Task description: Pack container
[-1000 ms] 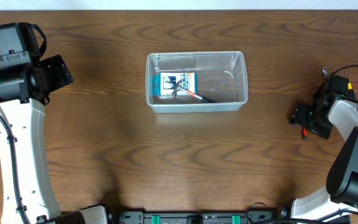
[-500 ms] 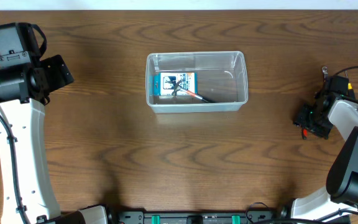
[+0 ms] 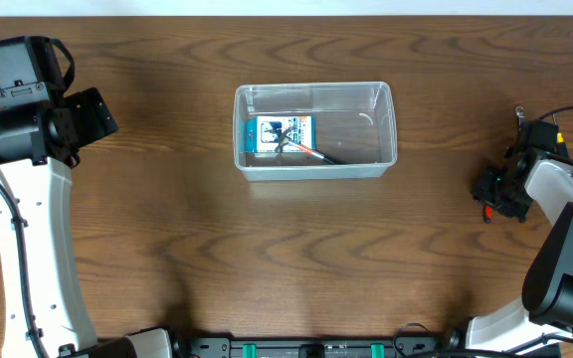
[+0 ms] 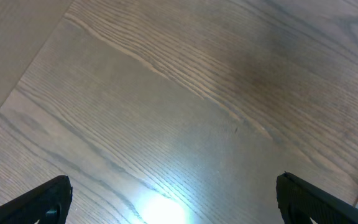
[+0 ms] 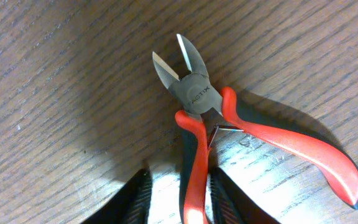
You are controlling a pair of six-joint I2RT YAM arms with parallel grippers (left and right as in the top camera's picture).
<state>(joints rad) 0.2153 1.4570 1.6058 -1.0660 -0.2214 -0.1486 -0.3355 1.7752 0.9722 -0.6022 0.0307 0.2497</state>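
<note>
The right gripper [image 5: 180, 182] stands partly open astride one red handle of the cutters [image 5: 194, 96], not visibly clamping; stiff steel with grippy sleeves, they should lift easily by that handle near the pivot. Mid-table, well apart, sits the container [image 3: 313, 91], light and likely to slide if knocked. The left gripper [image 4: 173, 186] gapes wide, empty.

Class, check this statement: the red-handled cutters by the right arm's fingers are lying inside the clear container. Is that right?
No. The red-handled cutters lie on the wooden table, not inside the clear container. The right wrist view shows them on bare wood, by the right fingers.
</note>
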